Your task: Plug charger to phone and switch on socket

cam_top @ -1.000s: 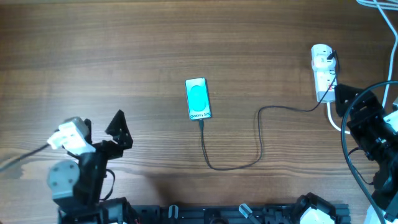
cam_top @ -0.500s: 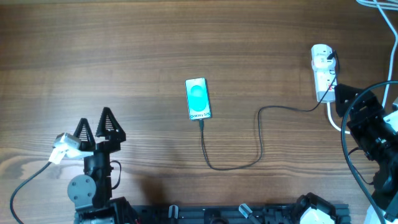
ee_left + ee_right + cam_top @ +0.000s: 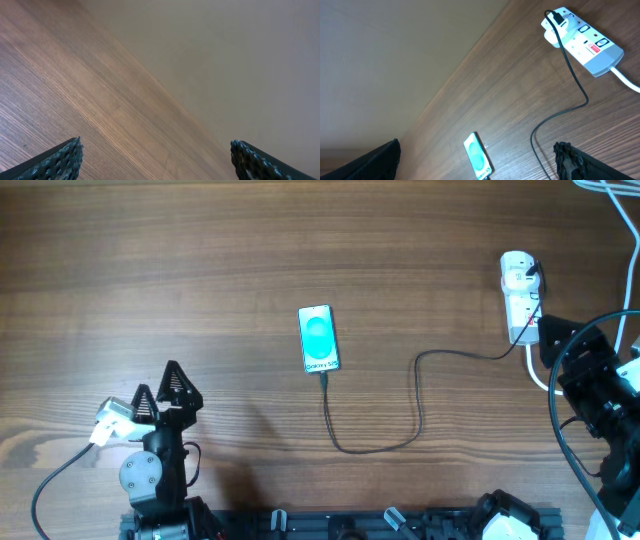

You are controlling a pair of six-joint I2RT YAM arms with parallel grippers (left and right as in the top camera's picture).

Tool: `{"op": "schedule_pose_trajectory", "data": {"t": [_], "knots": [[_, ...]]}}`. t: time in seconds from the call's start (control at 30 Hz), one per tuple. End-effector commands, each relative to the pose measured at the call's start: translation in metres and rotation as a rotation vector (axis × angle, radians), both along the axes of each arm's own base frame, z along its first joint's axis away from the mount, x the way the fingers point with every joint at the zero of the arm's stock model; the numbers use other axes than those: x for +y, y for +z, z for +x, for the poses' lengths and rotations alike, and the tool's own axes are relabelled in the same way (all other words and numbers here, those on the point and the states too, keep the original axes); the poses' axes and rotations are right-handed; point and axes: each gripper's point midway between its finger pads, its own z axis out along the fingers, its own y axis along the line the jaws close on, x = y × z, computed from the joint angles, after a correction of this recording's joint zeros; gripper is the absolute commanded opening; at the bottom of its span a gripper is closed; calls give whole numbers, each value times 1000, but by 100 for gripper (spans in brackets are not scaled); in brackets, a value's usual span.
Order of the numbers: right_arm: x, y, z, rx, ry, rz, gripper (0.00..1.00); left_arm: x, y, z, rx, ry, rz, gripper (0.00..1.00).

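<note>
Out on the middle of the bench (image 3: 200, 250), the phone (image 3: 319, 338) lies screen up, the charger (image 3: 419, 395) cable touching its near edge and looping right to the socket (image 3: 519, 300). My left jaws and right jaws are both spread wide, empty.

socket (image 3: 584, 44) switches too small, white cord (image 3: 627, 80) cropped

We are looking at a brown wood-grain table (image 3: 200, 240) filling the overhead view, its grain running from 9 to 3 o'clock, with a plain beige wall (image 3: 240, 60) showing toward 1 o'clock in the left wrist view.
</note>
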Motion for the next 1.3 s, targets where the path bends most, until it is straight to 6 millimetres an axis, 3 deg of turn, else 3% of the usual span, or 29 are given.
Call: {"op": "schedule_pose_trajectory", "data": {"t": [0.0, 1.0, 1.27], "knots": [[-1, 1, 0, -2, -7, -2, 100, 0, -1, 0, 10, -3, 62, 100], [-2, 1, 0, -2, -8, -3, 100, 0, 0, 0, 9, -2, 65, 100], [-37, -23, -11, 116, -197, -151, 100, 0, 0, 0, 9, -2, 65, 100]]}}
